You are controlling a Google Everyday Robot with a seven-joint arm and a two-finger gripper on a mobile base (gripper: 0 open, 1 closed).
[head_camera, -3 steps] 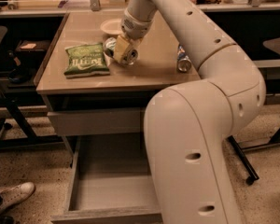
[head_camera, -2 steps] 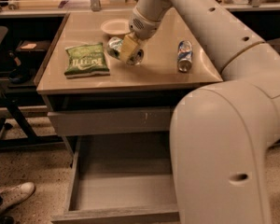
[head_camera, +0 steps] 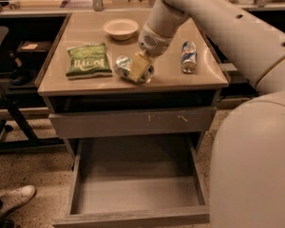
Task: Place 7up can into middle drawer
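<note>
The 7up can (head_camera: 123,66), silver and dented, lies tilted in my gripper (head_camera: 138,69) just above the table's front edge. The gripper's pale fingers (head_camera: 137,66) are closed around the can. The arm comes down from the upper right. The middle drawer (head_camera: 133,216) is pulled open below the table, a deep grey tray with nothing in it. It sits directly under and in front of the can.
A blue-and-white can (head_camera: 188,56) lies on the table's right side. A green chip bag (head_camera: 88,60) lies at the left and a white bowl (head_camera: 120,28) at the back. A closed drawer front with pale scratches (head_camera: 133,121) sits above the open drawer. My arm's large body (head_camera: 256,165) fills the right.
The gripper has carried the can from the middle of the table toward its front edge. The other items have not moved.
</note>
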